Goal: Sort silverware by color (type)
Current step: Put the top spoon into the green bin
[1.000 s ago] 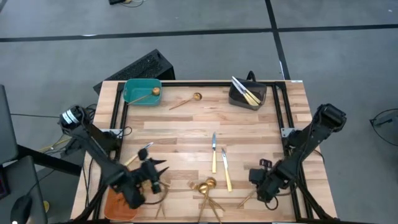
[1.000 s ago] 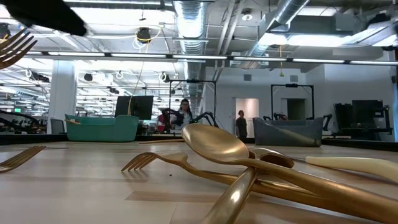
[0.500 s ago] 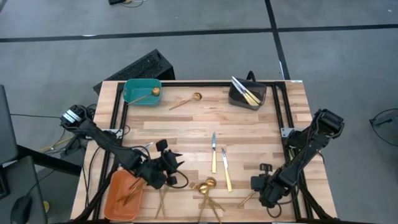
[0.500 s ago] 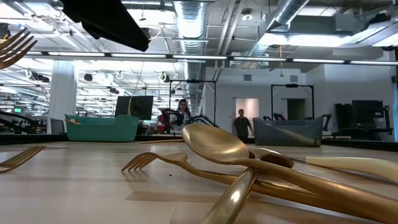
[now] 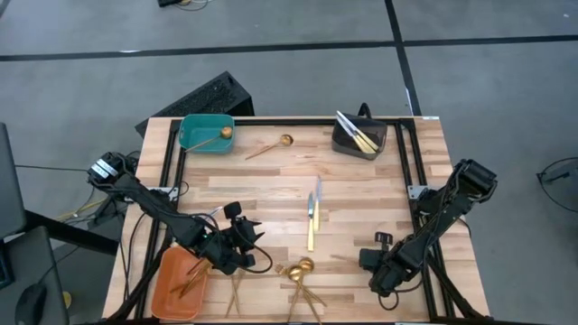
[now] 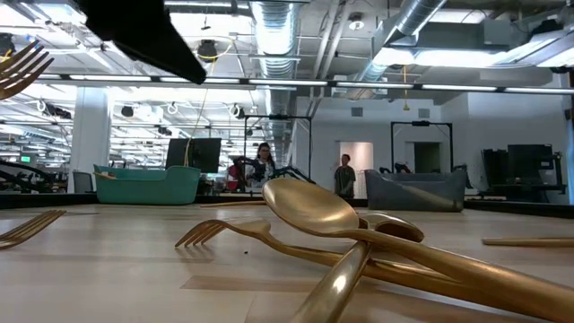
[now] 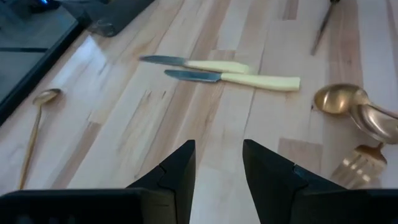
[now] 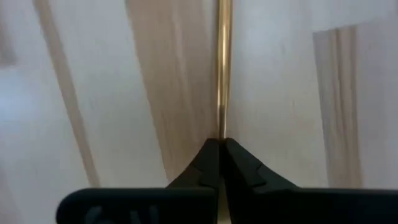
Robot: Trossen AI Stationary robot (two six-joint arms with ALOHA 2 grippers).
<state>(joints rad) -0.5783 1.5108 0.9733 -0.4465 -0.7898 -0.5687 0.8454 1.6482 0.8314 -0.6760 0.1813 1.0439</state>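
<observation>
Though slim, stiff, light and likely slippery, best pinched mid-handle: gold piece (image 8: 222, 68) of silverware low on surface (image 5: 271, 185), clamped partway along its length by right tool (image 8: 220, 149); left tool (image 7: 217, 165) parted, empty, facing two knives (image 7: 230, 71).

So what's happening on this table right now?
Gold and silver cutlery is being sorted into bins. The right end effector is shut on a slim gold handle near the table's front right. The left end effector hangs open beside the orange bin. Two knives lie mid-table.
</observation>
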